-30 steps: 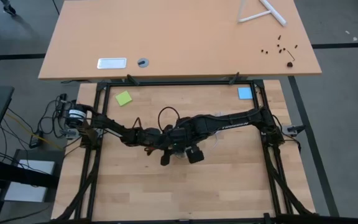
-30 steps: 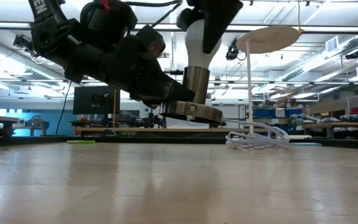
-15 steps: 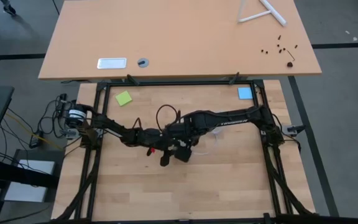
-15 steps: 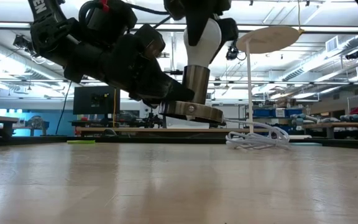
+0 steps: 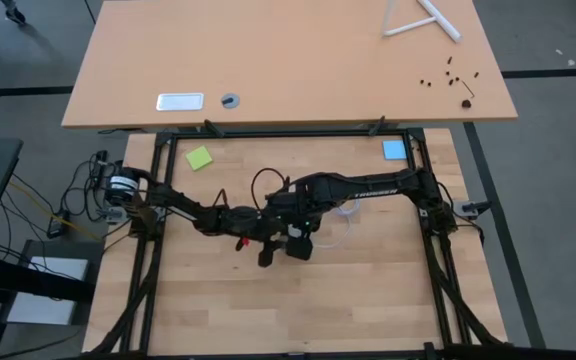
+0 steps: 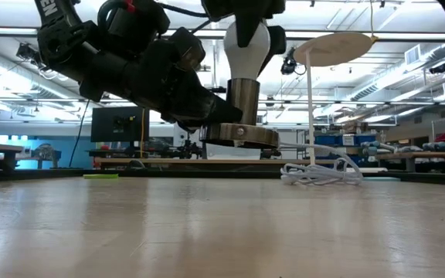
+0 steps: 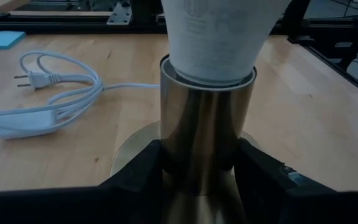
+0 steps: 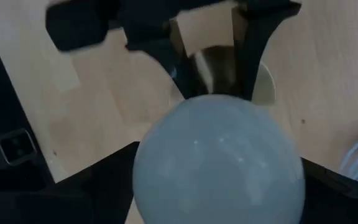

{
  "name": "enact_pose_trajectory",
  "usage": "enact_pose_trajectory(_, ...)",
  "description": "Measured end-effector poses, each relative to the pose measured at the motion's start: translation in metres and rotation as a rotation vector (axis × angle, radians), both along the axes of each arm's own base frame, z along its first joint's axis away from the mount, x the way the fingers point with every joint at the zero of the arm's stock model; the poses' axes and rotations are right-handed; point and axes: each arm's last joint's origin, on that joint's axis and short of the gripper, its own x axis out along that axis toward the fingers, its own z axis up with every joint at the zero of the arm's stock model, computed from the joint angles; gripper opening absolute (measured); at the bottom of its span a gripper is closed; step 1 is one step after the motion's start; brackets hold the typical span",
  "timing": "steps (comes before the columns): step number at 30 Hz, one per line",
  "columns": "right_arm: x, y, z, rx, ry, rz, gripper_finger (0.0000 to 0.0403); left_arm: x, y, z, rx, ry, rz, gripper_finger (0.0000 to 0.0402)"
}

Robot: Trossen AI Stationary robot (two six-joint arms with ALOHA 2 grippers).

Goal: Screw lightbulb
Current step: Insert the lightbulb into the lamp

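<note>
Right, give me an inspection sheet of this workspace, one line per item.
Surface: wooden table, bare at the front.
Job's things: lightbulb upright in the brass socket.
Clutter: green note, blue note.
Grippers: left gripper clamps the socket, held clear of the table; right gripper straddles the lightbulb from above.
Cables: white cord with plug, lying loose on the table.
Surroundings: second table behind, workshop beyond.

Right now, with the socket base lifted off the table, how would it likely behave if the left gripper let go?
The socket base looks like metal with a tall barrel, so probably heavy for its size. It hangs clear of the table in the left gripper, so it would likely drop and might tip, the lightbulb making it top-heavy. The white cord looks floppy and would hardly steady it.
</note>
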Motion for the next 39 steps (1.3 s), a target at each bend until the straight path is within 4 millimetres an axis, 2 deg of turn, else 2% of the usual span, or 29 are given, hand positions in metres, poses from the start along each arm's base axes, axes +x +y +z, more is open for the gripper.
enact_pose_trajectory(7,-0.003,-0.001,0.0,-0.048,0.012,0.077,0.0351,0.0,0.001,0.0,-0.002,0.004,0.012,0.0159)
enact_pose_trajectory(31,-0.008,-0.013,-0.001,-0.14,0.045,0.243,0.0346,0.0,0.001,-0.001,-0.004,0.007,0.002,0.0159)
enact_pose_trajectory(39,0.005,-0.011,0.001,-0.14,-0.086,0.236,0.0346,0.0,0.001,-0.001,-0.002,0.006,0.002,0.0159)
